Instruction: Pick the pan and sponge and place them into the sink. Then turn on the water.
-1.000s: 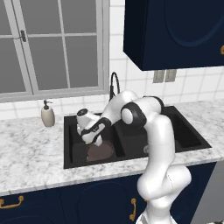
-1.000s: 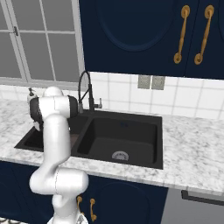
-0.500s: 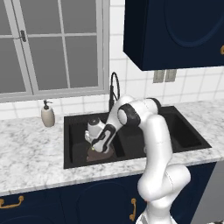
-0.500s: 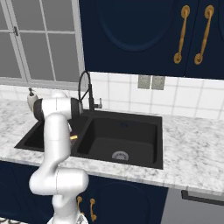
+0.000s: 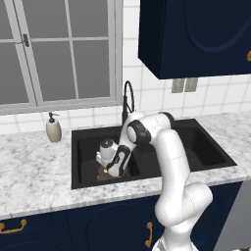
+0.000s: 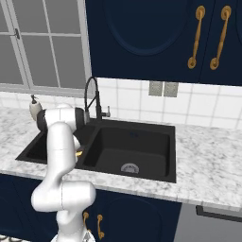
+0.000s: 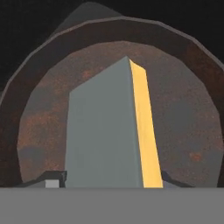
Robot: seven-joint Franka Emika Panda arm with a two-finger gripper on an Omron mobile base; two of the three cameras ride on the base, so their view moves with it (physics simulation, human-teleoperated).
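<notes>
Window (image 5: 59, 51): I see grey-framed panes at the far left, above a white tiled wall.
Soap bottle (image 5: 53, 128): a cream dispenser stands upright on the counter, just left of the sink, below the window.
Counter (image 5: 34, 171): grey-white marble, running the whole width; dark blue cabinet doors (image 6: 132, 217) with brass handles sit under it.
Sink (image 5: 215, 162): black, two basins, set into the marble. In the right base view the right basin shows a round metal drain (image 6: 129, 168).
Pan (image 7: 183, 109): it lies on the floor of the left basin — the hand view looks straight down into its rusty brown dish. In the left base view I see only a brown edge of it beneath the hand.
Sponge (image 7: 107, 131): between the finger tips, directly over the pan; the grey-green face is toward me and the yellow layer runs along its right edge.
Gripper (image 5: 105, 169): down inside the left basin, my arm bent over the front rim. The finger tips (image 7: 52, 179) sit at either side of the sponge's lower end, partly open; I cannot tell whether they press on it.
Faucet (image 5: 127, 100): black, arched, at the back of the sink between the basins.
Upper cabinets (image 5: 196, 37): dark blue, on the right — a pair of grey outlets (image 5: 184, 85) is on the tiles below.
</notes>
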